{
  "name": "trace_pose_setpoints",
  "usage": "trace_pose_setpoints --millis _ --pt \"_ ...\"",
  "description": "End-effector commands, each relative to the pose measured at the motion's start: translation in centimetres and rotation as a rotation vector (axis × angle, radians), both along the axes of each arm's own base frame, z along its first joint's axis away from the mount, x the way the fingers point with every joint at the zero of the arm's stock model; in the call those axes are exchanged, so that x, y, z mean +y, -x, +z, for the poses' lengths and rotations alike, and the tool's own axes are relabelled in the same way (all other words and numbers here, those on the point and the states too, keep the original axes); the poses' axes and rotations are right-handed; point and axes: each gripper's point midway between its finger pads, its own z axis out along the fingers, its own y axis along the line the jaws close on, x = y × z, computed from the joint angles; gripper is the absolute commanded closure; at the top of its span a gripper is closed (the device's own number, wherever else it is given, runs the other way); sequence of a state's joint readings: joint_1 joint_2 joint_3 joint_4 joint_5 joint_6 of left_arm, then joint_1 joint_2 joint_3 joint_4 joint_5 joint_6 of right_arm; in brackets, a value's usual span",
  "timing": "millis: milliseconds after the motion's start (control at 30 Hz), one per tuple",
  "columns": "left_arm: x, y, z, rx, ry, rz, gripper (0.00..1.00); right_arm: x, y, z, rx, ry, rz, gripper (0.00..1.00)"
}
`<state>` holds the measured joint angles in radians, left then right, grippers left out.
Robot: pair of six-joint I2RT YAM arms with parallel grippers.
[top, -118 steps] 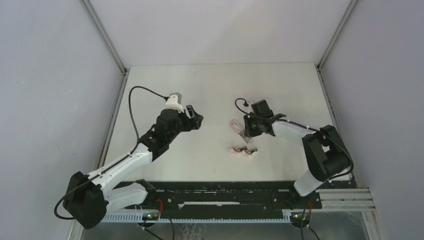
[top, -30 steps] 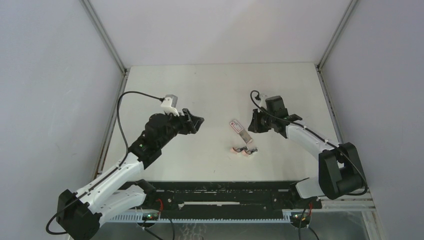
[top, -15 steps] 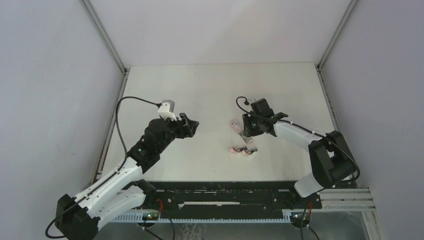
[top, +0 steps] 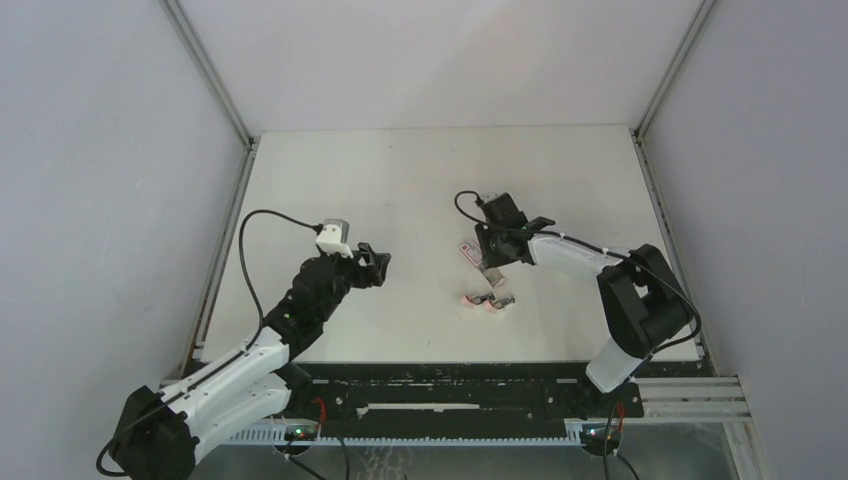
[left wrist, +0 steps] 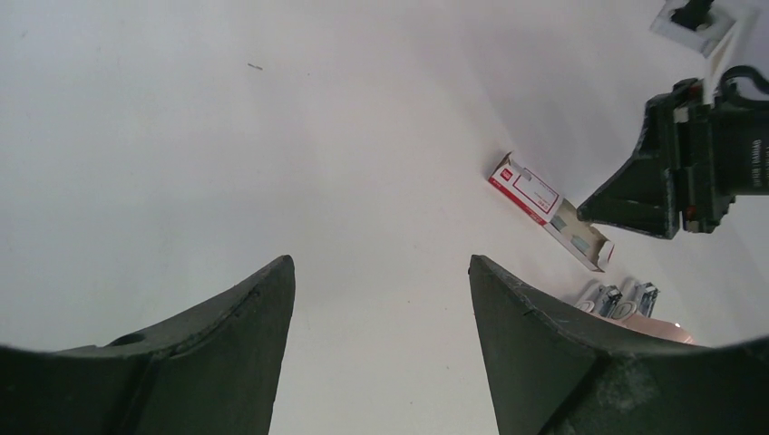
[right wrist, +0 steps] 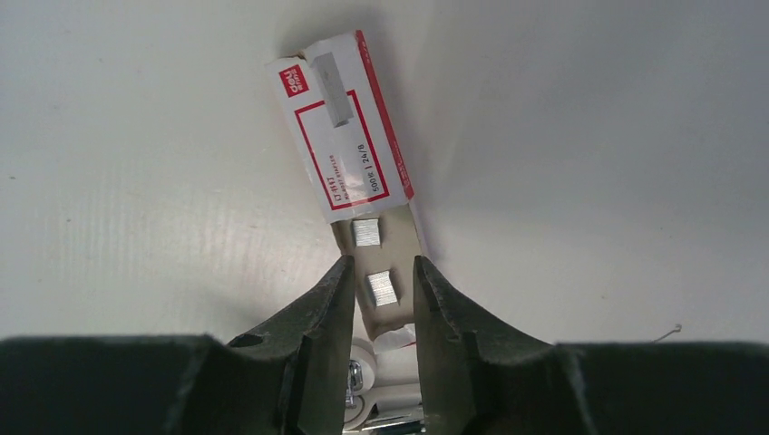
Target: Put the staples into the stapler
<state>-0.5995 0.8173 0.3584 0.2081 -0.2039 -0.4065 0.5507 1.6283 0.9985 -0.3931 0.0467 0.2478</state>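
Note:
The staple box (right wrist: 343, 127), white with a red-marked label, lies on the table with its cardboard tray (right wrist: 401, 237) pulled out. Two short grey staples blocks (right wrist: 381, 288) lie in the tray. My right gripper (right wrist: 382, 267) is narrowly open right over the tray, one finger at each tray edge and the nearer block between the tips. Two small pink staplers (top: 487, 300) lie just in front of the box (top: 469, 249); part of one shows between my fingers (right wrist: 392, 362). My left gripper (top: 378, 262) is open and empty, well left of the box (left wrist: 530, 192).
The left wrist view shows the right gripper (left wrist: 676, 177) beside the box and the staplers (left wrist: 621, 299) at the lower right. A loose bit of wire (right wrist: 669, 331) lies on the white table (top: 420, 170). Grey walls enclose the table on three sides.
My right gripper swung away to the right, then came back left and now sits over the box's tray. My left arm has drawn back toward the near left.

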Motion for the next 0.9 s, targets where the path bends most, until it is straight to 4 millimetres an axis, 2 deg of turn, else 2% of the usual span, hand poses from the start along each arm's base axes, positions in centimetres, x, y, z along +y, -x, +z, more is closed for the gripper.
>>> trace_pose_setpoints --millis 0,333,600,867 --pt "-0.1 -0.5 1.2 -0.073 0.008 -0.006 0.25 0.5 -0.8 0.0 -0.022 0.033 -0.024 0.71" --pt "0.0 -0.3 1.4 -0.080 0.015 -0.004 0.25 1.4 -1.4 -0.3 -0.027 0.021 -0.024 0.67" --pt "0.0 -0.3 1.2 -0.076 0.009 -0.005 0.25 1.8 -1.8 -0.4 -0.032 0.006 -0.026 0.68" --pt "0.1 -0.3 1.2 -0.076 0.004 -0.004 0.25 1.8 -1.8 -1.4 -0.013 0.020 -0.024 0.70"
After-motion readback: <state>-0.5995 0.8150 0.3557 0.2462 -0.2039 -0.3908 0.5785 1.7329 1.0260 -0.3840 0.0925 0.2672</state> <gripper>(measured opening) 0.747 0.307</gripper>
